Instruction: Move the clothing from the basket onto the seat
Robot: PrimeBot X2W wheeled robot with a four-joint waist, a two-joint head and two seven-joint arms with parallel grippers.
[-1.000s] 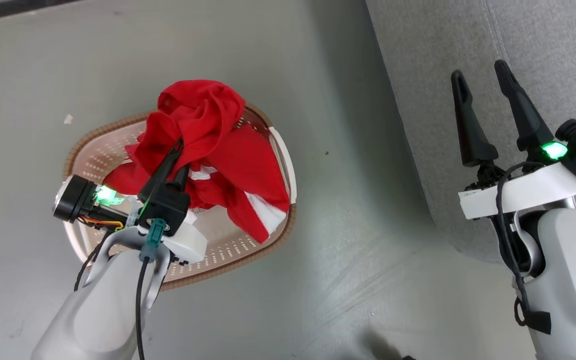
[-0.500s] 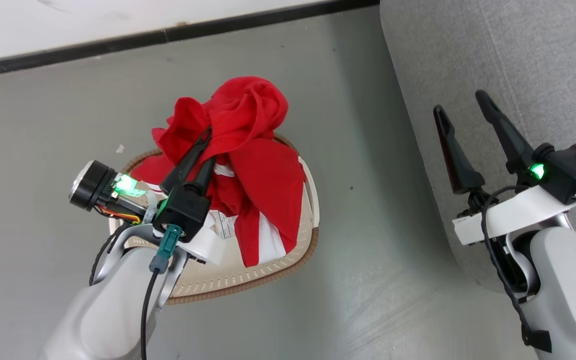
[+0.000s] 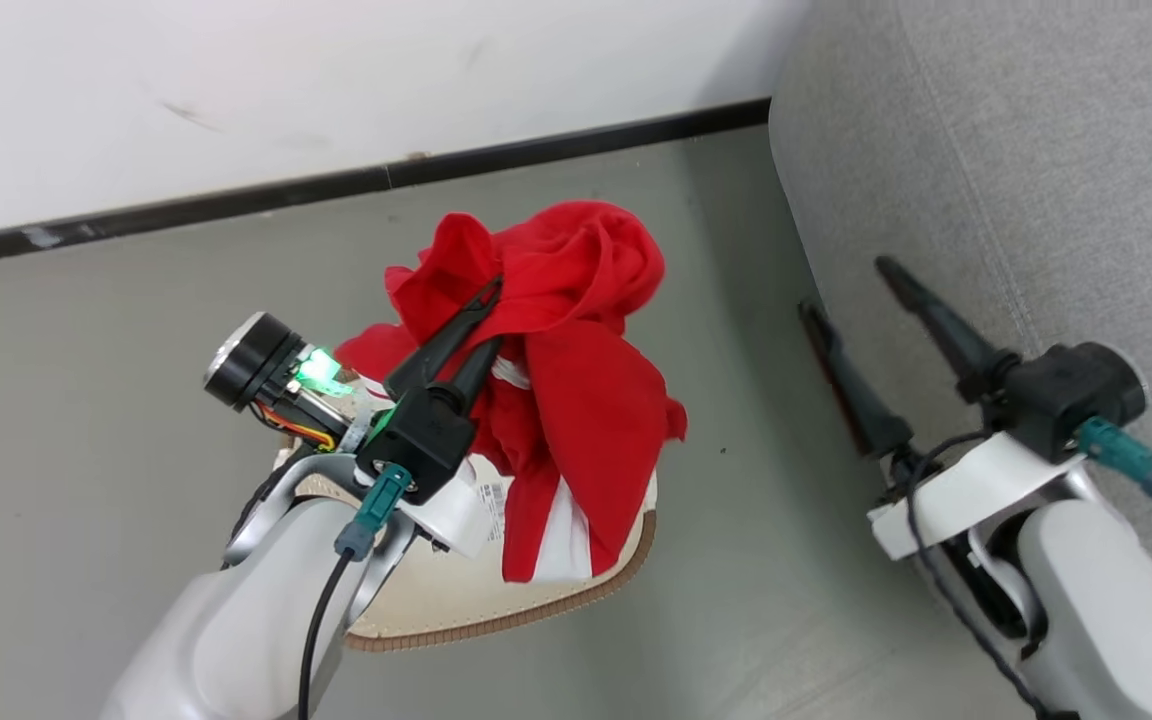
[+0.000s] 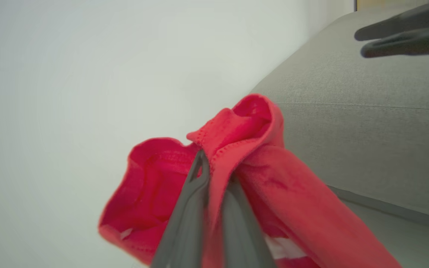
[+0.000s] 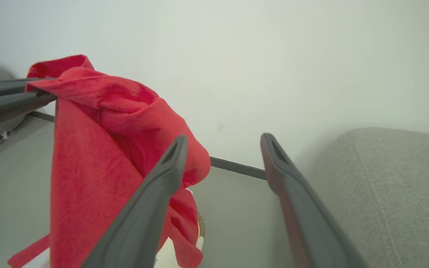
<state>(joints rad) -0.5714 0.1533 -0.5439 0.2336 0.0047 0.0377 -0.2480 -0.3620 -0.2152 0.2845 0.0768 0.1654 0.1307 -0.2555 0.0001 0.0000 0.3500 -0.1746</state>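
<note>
The red clothing (image 3: 576,340) hangs bunched from my left gripper (image 3: 488,315), which is shut on a fold near its top; its white panel (image 3: 566,535) dangles at the bottom. In the left wrist view the fingers (image 4: 196,193) pinch the red clothing (image 4: 244,149). The cream basket (image 3: 496,590) with its brown rim sits on the floor beneath the garment, partly hidden by it and my left arm. My right gripper (image 3: 846,290) stands open beside the grey seat (image 3: 1036,150), holding nothing. The right wrist view shows the clothing (image 5: 99,141) to the left of its open fingers (image 5: 169,163).
A white wall with a black baseboard (image 3: 336,185) runs behind the basket. Grey floor (image 3: 86,400) surrounds the basket, with a strip of floor between it and the seat's rounded side (image 3: 816,200).
The camera has tilted up, bringing wall and baseboard into view. My left gripper has lifted the clothing higher out of the basket and a little toward the seat. The right gripper stays open.
</note>
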